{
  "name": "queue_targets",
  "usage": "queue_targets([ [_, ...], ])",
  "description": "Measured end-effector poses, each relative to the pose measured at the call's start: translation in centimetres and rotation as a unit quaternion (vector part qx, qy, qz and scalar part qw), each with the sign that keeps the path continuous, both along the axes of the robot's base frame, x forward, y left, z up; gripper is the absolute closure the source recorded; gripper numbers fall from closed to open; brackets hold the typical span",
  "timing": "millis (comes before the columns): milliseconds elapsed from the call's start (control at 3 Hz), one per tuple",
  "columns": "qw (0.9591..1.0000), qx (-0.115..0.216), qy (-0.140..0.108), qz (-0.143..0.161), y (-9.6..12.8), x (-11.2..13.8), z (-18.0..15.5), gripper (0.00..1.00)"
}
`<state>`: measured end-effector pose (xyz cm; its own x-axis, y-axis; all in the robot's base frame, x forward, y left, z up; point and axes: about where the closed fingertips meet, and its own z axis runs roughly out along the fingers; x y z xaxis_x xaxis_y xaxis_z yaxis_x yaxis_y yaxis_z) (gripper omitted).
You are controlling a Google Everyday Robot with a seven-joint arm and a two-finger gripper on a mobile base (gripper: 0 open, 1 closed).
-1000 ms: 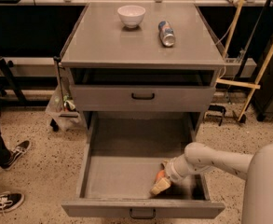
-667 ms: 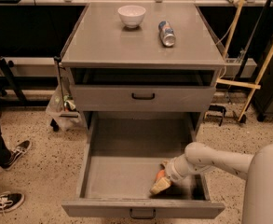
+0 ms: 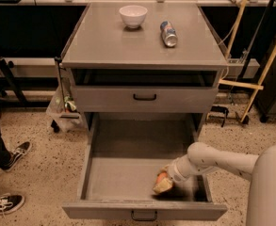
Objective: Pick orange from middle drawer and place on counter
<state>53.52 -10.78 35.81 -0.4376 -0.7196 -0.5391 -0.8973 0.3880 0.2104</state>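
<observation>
The middle drawer [image 3: 128, 173] is pulled wide open below the upper handled drawer. The orange [image 3: 161, 177] lies at the drawer's front right, only partly showing. My gripper [image 3: 162, 183] reaches down into the drawer from the right on its white arm, and its tan fingers [image 3: 161, 187] are closed around the orange, low over the drawer floor. The counter [image 3: 109, 44] is the grey top of the cabinet, well above the gripper.
A white bowl [image 3: 133, 15] and a silver-blue can [image 3: 168, 34] lying on its side sit at the back of the counter. The upper drawer [image 3: 144, 97] is shut. A person's shoes [image 3: 5, 204] are on the floor at the left. Wooden poles [image 3: 264, 69] lean at the right.
</observation>
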Motion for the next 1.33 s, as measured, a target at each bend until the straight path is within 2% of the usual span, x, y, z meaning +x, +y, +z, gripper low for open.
queue_targets([
  [333, 0.9995, 0.031, -0.001, 0.006, -0.7, 1.2, 1.1, 1.00],
  [667, 0.9922, 0.124, 0.009, 0.007, -1.9, 2.0, 0.8, 1.00],
  [1000, 0.9829, 0.181, 0.030, -0.010, -4.7, 4.5, 2.1, 1.00],
  [1333, 0.9774, 0.210, 0.021, -0.015, -6.1, 6.5, 5.1, 1.00],
])
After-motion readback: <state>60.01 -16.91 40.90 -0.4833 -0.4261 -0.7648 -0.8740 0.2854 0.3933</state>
